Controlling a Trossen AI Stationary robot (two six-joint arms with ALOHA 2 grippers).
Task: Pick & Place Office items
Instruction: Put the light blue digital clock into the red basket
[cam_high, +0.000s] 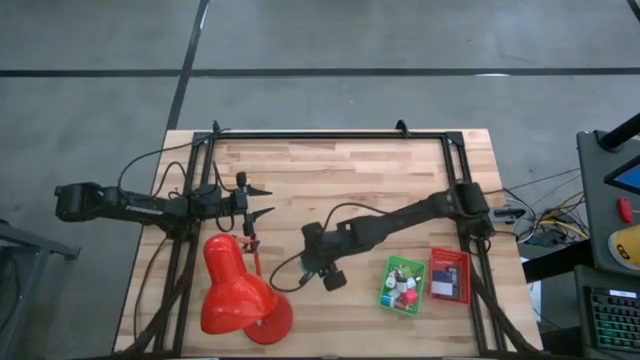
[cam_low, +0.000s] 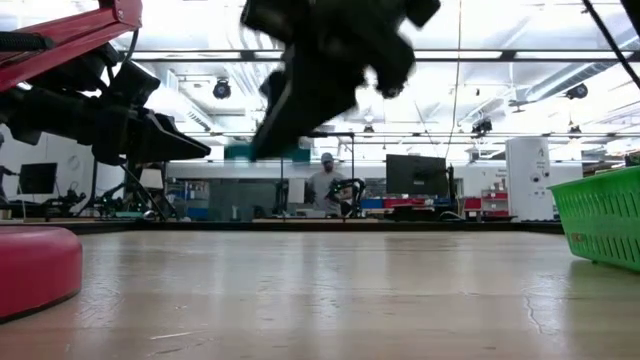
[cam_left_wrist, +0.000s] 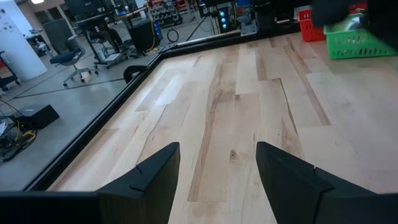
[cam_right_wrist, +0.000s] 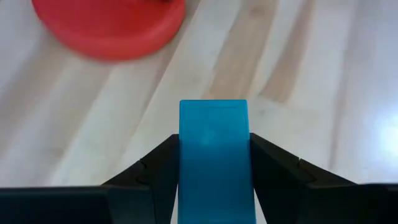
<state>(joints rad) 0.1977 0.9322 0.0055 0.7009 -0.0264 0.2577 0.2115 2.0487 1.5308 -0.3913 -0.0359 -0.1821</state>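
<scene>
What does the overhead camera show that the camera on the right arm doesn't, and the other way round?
Only the overhead view shows both arms, the left tool open over bare table, the lamp's shade, the green tray of small items and the red tray. Only the right wrist view shows what the right tool is shut on: a blue block clamped between its fingers. Both show the lamp's red base and the wooden table.
</scene>
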